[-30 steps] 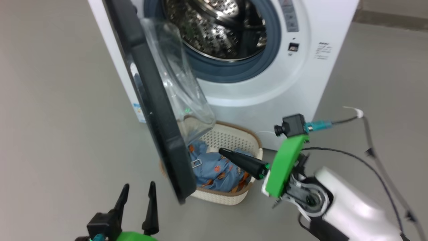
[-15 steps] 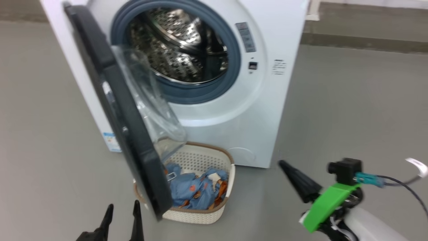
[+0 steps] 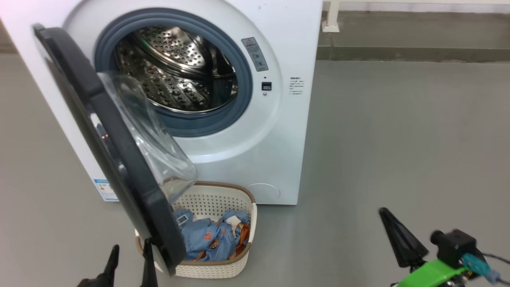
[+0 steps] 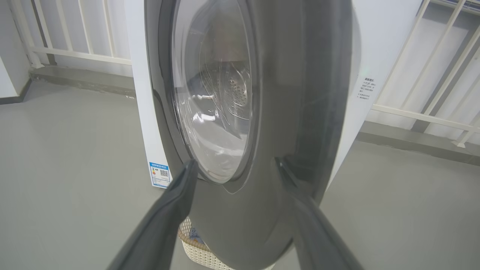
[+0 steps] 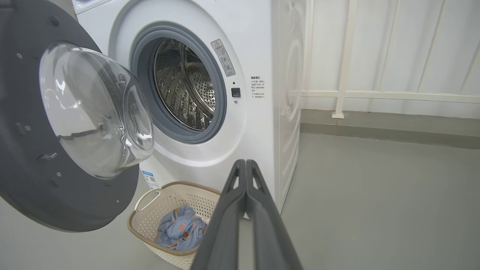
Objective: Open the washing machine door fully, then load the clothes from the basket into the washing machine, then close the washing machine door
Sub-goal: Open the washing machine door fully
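The washing machine [image 3: 279,131] stands with its steel drum [image 3: 175,75] showing. Its door [image 3: 119,167] hangs part-way open, black rim nearly edge-on to me, and the glass bowl [image 3: 147,147] bulges toward the drum. Under the door's lower end sits the basket [image 3: 211,271] with the blue printed clothes [image 3: 211,239] in it. My left gripper [image 3: 132,243] is open, just in front of the door's outer face [image 4: 292,93], holding nothing. My right gripper [image 3: 384,213] is shut and empty, over the floor well right of the basket [image 5: 150,221].
A blue energy sticker [image 4: 160,174] marks the machine's left side. A white railing [image 5: 375,95] and a low kerb [image 3: 398,54] run behind the machine. Grey floor [image 3: 398,139] stretches to its right.
My head camera has pulled back and turned, so the whole picture shifted. The right gripper, which hung over the clothes in the basket, has drawn away to the right, still shut. The left gripper stays open.
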`<state>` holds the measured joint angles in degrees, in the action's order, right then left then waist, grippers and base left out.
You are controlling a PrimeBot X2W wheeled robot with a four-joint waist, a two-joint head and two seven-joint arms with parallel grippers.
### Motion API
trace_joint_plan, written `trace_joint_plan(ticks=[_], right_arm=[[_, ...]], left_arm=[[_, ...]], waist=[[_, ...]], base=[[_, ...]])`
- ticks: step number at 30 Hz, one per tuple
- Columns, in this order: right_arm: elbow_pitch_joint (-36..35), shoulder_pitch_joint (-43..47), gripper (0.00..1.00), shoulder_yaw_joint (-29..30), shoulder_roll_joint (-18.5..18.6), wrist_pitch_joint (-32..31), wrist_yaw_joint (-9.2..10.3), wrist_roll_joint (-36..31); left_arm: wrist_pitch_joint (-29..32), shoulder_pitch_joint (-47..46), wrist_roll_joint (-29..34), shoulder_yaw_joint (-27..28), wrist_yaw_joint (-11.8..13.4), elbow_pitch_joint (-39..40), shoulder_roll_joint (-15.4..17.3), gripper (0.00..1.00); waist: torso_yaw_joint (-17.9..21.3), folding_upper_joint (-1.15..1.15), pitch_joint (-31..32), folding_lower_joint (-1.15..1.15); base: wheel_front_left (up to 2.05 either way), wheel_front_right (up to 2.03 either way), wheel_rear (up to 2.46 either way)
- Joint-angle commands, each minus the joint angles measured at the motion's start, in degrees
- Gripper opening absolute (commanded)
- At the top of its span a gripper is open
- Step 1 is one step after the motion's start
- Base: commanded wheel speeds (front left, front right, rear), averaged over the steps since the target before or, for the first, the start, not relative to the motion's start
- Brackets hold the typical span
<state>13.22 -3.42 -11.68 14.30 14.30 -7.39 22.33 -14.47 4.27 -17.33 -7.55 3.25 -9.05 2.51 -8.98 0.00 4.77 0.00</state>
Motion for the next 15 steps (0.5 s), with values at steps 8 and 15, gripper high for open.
trace_joint_plan(ticks=[8,15], right_arm=[[-6.0,5.1,0.00,7.1,-5.0,0.7,-0.10,-9.7],[-7.7,8.5,0.00,10.6,-8.3,0.7,-0.10,-13.0]], left_arm=[[-0.5,-1.6,0.9,3.0,-0.5,1.8,0.4,1.00],[-0.5,-2.1,0.9,3.6,-0.7,1.7,0.4,1.00]], waist=[[1.8,0.00,-0.6,0.00],[2.3,0.00,-1.1,0.00]], base=[[0.00,0.00,0.00],[0.00,0.00,0.00]])
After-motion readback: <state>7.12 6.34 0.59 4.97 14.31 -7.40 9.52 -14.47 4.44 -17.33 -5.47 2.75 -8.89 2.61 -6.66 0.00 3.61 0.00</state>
